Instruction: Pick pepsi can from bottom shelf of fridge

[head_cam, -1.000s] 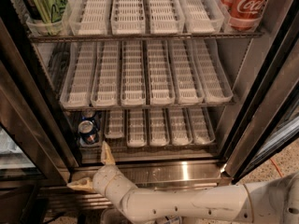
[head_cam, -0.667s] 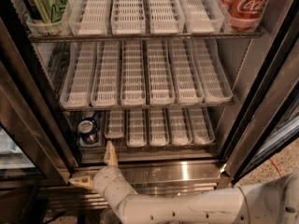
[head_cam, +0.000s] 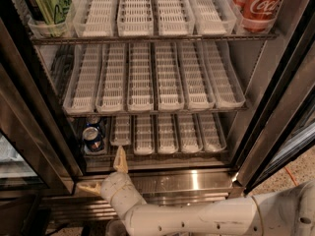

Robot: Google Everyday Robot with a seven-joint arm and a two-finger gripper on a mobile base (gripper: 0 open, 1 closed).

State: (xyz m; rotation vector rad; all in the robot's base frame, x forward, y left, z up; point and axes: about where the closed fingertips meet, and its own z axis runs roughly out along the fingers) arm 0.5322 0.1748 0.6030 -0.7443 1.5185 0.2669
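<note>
The pepsi can (head_cam: 92,136), blue with a silver top, stands in the leftmost lane of the bottom shelf (head_cam: 167,154) of the fridge (head_cam: 192,181). My gripper (head_cam: 102,172) is at the end of a white arm that comes in from the lower right. It sits just below the front of the bottom shelf, under and a little right of the can. Its two tan fingers are spread wide: one (head_cam: 120,159) points up toward the shelf edge, the other (head_cam: 87,187) points left over the steel base. It holds nothing.
A green can (head_cam: 47,4) stands top left and red Coca-Cola cans (head_cam: 258,4) top right on the upper rack. The middle rack holds white trays (head_cam: 152,80). Dark door frames (head_cam: 29,127) flank the opening on both sides.
The gripper has shifted slightly right and up toward the front edge of the bottom shelf. The can has not moved.
</note>
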